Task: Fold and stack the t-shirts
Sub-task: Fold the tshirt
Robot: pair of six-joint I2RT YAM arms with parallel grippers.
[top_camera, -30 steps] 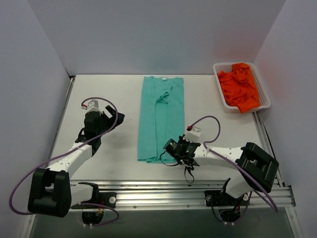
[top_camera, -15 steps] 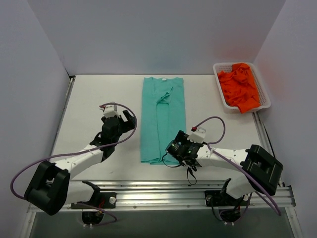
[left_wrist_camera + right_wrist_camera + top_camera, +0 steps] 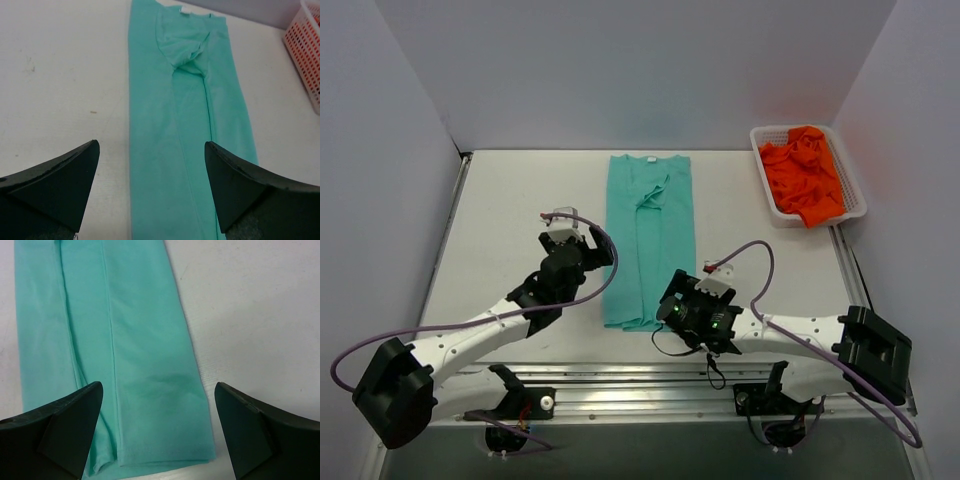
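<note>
Teal tee [image 3: 648,235] lies flat on the tabletop [image 3: 520,190], folded lengthwise into a narrow strip with a sleeve bunched near the collar, running ahead of both pincers. Left pincer [image 3: 151,150] is spread wide and empty, straddling the strip's left edge. Right pincer [image 3: 158,390] is the same, over the hem's right corner; orange tees [image 3: 803,175] sit crumpled in the basket [image 3: 762,137], far off to its right.

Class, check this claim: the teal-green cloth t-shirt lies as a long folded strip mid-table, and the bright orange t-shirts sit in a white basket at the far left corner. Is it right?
No: the white slatted plastic basket of bright orange cloth t-shirts stands at the far right corner, as the top external view shows. The teal-green cloth t-shirt is as stated.
</note>
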